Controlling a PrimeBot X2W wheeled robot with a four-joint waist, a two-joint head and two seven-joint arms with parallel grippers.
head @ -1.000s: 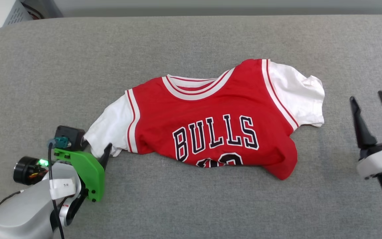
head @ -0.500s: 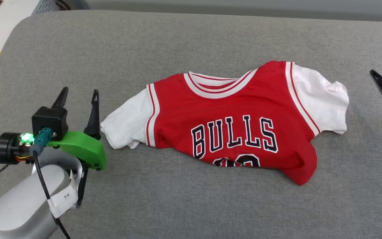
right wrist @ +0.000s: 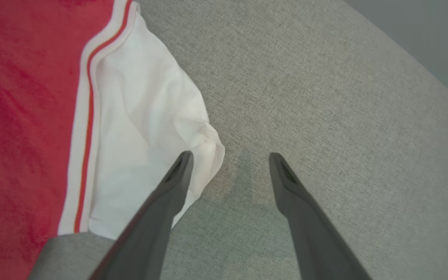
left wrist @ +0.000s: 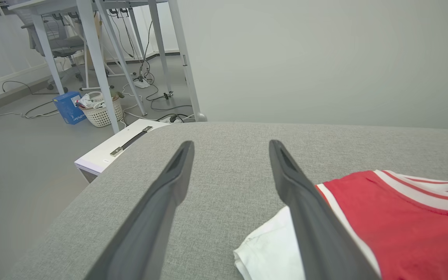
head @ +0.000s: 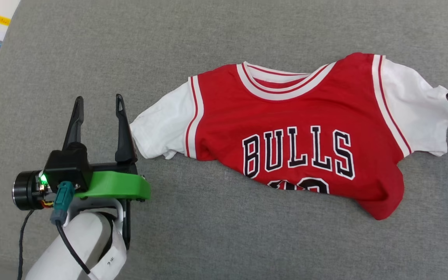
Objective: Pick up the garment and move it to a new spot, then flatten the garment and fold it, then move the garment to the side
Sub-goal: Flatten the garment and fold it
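Nearest us, our left gripper stood empty, its long dark fingers spread wide just beside one white sleeve of the garment. The soft red jersey with striped trim lay face up on the nubby grey cushion, its hem bunched under so the number was half hidden. At the opposite sleeve's crumpled edge our right gripper hung equally wide, holding nothing. Flattening, folding and setting aside, we judged, were all left to do.

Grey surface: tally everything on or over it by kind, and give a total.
garment: 1
pincers: 2 (left pincer, right pincer)
Total: 3
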